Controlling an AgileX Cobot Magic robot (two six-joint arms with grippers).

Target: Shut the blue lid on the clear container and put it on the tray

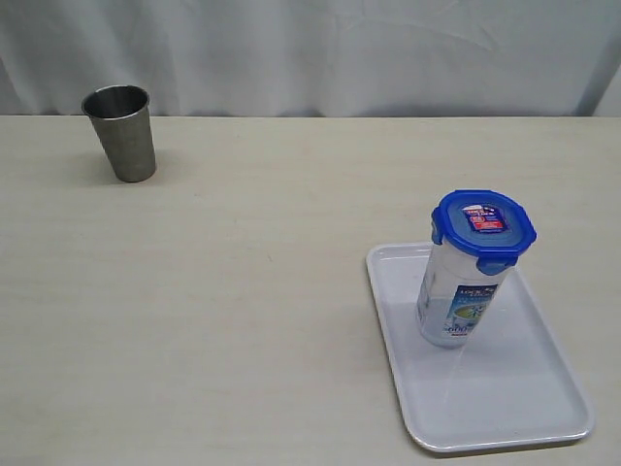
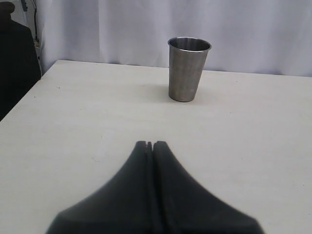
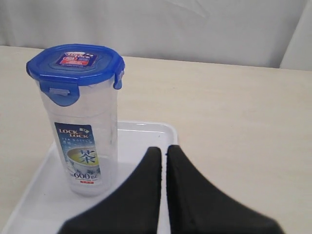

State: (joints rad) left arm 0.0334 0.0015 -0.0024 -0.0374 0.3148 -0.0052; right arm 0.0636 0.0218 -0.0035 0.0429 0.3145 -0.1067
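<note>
A pale, wood-grained table was shown filling most of the exterior view, with a white pleated curtain hung behind its far edge.

A large white rectangular tray with rounded corners and a low rim was laid flat on the table at the lower right of that view. On its far half, towards its left side, the tall clear container was stood upright, its base resting on the tray floor. A blue-and-white printed label was seen on its side; in the right wrist view the words "LOCK LOCK" and "600 ml" could be read on it.

A grey steel cup was stood upright and mouth up at the far left of the table, well apart from the tray.

The blue lid was seated on top of the container, with the visible snap flaps folded down against the rim. A small red-and-blue sticker was fixed to the lid's centre.

Neither arm was seen in the exterior view. In the left wrist view, the left gripper was shown with its black fingers pressed together, nothing held between them, above bare table and apart from the steel cup. In the right wrist view, the right gripper was likewise closed to a thin slit and empty, positioned over the tray near the container but not touching it.
</note>
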